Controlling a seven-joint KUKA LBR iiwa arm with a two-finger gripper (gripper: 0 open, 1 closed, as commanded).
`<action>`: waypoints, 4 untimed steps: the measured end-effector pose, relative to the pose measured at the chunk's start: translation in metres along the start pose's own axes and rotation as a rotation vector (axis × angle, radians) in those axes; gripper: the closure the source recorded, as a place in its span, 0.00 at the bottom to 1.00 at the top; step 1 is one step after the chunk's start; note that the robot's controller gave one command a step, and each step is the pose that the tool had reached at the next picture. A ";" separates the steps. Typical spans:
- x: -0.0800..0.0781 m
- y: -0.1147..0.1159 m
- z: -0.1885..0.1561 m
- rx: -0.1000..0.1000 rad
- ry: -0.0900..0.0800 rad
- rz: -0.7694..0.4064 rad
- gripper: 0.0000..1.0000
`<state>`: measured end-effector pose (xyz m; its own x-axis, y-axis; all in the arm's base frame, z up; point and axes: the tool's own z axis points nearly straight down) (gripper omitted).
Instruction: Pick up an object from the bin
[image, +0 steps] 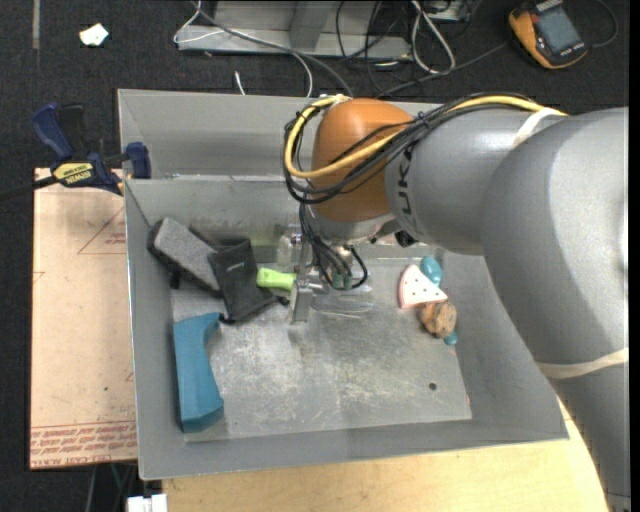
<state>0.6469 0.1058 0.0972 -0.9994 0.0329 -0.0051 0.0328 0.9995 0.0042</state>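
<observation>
Dark ground (60, 70) lies around the bin, with loose cables (360, 40) along its far side, a yellow-and-black device (548, 32) at the far right and a white scrap (93, 35) at the far left.

The big grey arm (530, 190) comes in from the right and crosses the bin's far right corner. Its wrist bends down under an orange cover (350, 150), and yellow and black wrist cables (292, 150) loop round that cover. The gripper (305, 295) points downward and sits low over the middle of the grey metal bin (330, 400), close to the floor. From this angle one cannot tell whether it stands apart or together, nor whether anything is clamped in it.

On the bin floor, a long blue block (195, 375) lies near the left wall towards the front. Further back on the left, a dark grey block (178, 243) lies tilted, and a black piece (235, 278) rests against it. On the right side, well apart from these, sits a pink-and-white wedge (420, 290) with a brown lump (438, 318) just in front of it and a teal bit (432, 268) just behind it.

The thing nearest the gripper is a small lime-green piece (272, 278) in the middle of the bin. Its left end lies against the black piece and its right end reaches the gripper's metal.
</observation>
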 end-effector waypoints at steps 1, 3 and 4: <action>0.004 -0.007 0.026 -0.004 -0.012 0.063 1.00; 0.019 -0.011 -0.041 -0.006 -0.021 0.009 1.00; 0.013 -0.010 0.029 -0.005 -0.007 0.071 1.00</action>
<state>0.6333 0.0965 0.0681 -0.9945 0.1037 -0.0113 0.1036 0.9946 0.0096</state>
